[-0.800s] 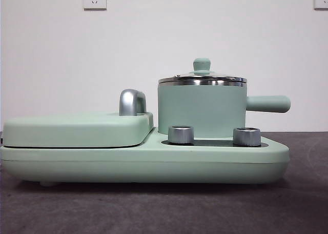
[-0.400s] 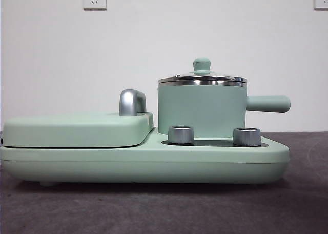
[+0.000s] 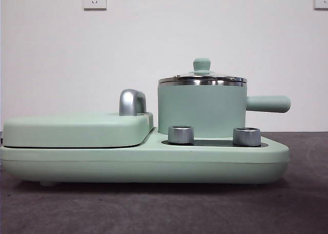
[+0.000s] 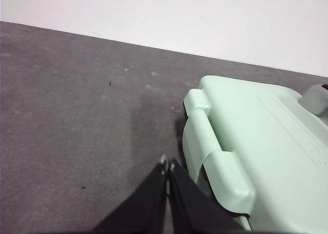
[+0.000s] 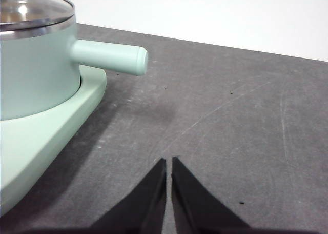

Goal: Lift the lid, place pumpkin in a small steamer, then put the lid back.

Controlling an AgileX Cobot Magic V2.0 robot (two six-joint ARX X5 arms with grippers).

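The small steamer (image 3: pixel 201 110) is a mint-green pot with a stubby side handle (image 3: pixel 268 103), standing on the right half of the mint-green cooker base (image 3: pixel 143 164). The glass lid (image 3: pixel 202 78) with its mint knob sits on the steamer's rim. The right wrist view shows the steamer (image 5: pixel 36 75) and lid (image 5: pixel 31 11) off to the side of my right gripper (image 5: pixel 168 162), which hangs shut above the grey table. My left gripper (image 4: pixel 167 166) is shut beside the end of the griddle cover (image 4: pixel 246 141). The pumpkin is out of view. Neither arm shows in the front view.
A wide flat griddle cover (image 3: pixel 77 129) with a steel handle (image 3: pixel 131 102) fills the base's left half. Two steel dials (image 3: pixel 180 134) (image 3: pixel 246 136) sit in front of the steamer. Dark grey table (image 5: pixel 230 105) stretches around the cooker; a white wall with sockets stands behind.
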